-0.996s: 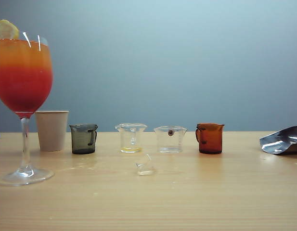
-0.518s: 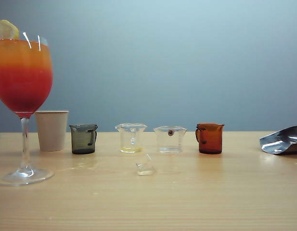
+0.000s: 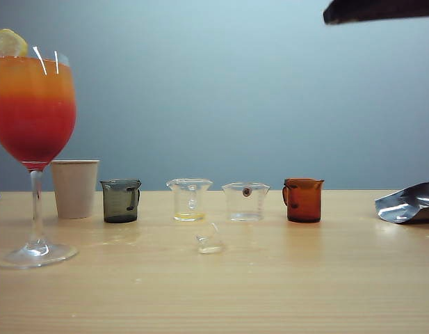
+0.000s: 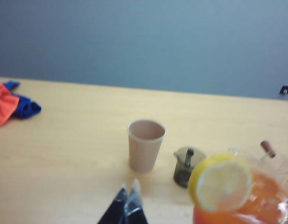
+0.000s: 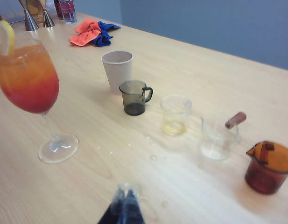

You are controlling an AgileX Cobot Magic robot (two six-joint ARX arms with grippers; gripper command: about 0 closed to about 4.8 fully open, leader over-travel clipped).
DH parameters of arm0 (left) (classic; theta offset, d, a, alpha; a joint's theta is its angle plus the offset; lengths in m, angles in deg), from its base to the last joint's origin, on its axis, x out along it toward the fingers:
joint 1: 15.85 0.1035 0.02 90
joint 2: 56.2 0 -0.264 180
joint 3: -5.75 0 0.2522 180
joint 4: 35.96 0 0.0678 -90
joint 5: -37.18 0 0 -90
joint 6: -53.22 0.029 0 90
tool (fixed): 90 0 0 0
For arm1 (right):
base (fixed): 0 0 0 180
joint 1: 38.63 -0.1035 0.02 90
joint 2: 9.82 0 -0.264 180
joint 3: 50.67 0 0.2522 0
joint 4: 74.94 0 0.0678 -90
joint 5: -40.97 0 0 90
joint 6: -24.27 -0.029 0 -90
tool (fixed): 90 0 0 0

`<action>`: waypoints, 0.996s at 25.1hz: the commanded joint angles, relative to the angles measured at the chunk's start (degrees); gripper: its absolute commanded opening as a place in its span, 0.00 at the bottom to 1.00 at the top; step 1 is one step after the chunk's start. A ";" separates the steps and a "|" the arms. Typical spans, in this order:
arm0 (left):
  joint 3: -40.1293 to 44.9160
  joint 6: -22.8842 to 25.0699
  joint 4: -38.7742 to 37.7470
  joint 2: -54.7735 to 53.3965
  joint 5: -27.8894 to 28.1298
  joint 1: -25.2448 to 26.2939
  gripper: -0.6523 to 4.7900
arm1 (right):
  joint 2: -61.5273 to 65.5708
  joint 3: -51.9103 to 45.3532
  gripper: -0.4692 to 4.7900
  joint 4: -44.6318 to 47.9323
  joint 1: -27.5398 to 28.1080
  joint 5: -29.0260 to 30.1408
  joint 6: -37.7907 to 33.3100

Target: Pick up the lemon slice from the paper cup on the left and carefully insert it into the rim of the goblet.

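Where the counter reaches its far left, an orange and blue cloth is seen lying, well apart from the glassware. At the left of the exterior view the goblet stands upright, filled with an orange-to-red layered drink, and the lemon slice is seated on its rim; from the left wrist view the slice appears as a pale round disc with a yellow rind. Just behind and to the right of the goblet's stem the paper cup is placed upright, its inside apparently empty, though only part of it can be seen.

Next in the row come a dark grey-green beaker, a clear beaker with a yellow trace, a second clear beaker and an orange-brown beaker, all set apart from one another. A small clear object lies nearer, in front of the clear beakers. A silver foil pouch rests at the far right.

The left gripper is held above the counter near the paper cup, jaws clenched on nothing. The right gripper is held over the near counter, jaws likewise pressed together and empty. A dark part of an arm is seen at the upper right.
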 commanded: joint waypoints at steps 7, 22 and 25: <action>7.04 -0.17 1.22 5.42 2.21 0.07 0.11 | -0.63 -4.39 0.08 0.85 0.28 3.56 -3.87; 15.52 0.02 5.03 5.42 7.78 0.07 0.11 | -0.66 -13.86 0.08 3.15 0.31 6.14 -5.79; 16.35 0.04 5.03 5.42 8.76 0.07 0.11 | -0.68 -15.41 0.08 4.44 0.28 6.36 -6.75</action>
